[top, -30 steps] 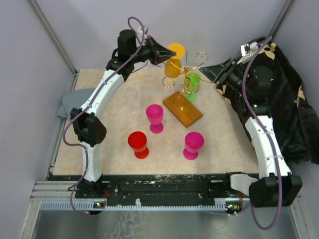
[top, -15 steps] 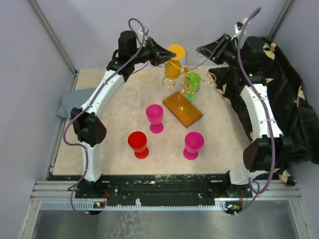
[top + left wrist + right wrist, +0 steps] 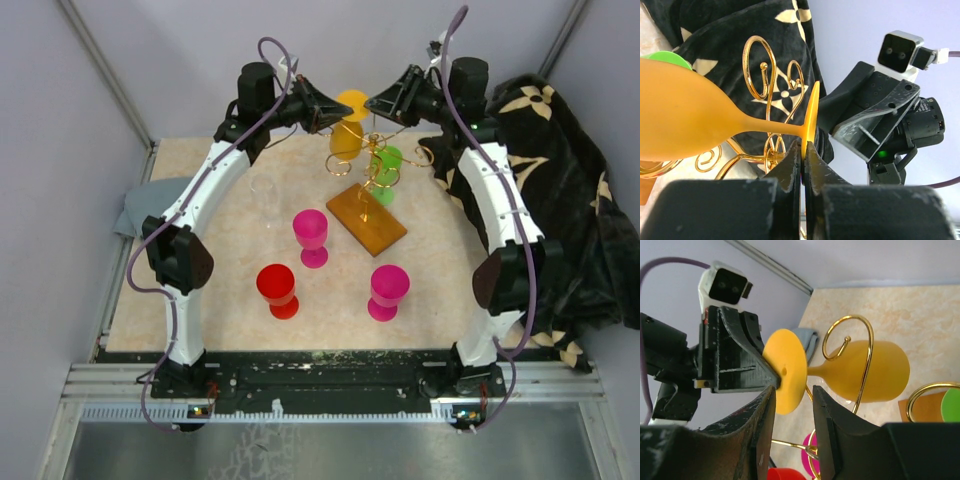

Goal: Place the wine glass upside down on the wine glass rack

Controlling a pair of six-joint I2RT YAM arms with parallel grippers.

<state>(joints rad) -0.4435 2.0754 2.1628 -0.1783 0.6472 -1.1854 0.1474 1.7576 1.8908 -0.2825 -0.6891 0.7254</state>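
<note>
The orange wine glass (image 3: 346,135) hangs tilted at the scroll arms of the wine glass rack (image 3: 366,222) near the far edge of the worktop (image 3: 220,300), foot (image 3: 811,115) pinched edge-on by the left gripper (image 3: 322,108), probably leaving the stem (image 3: 770,131) free for a scroll arm (image 3: 760,67). The right gripper (image 3: 385,103), half-open, faces that foot.

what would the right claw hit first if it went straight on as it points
Probably the round foot of the orange glass, pinched in the left claw, straight ahead of the right claw; depth is unclear.
</note>
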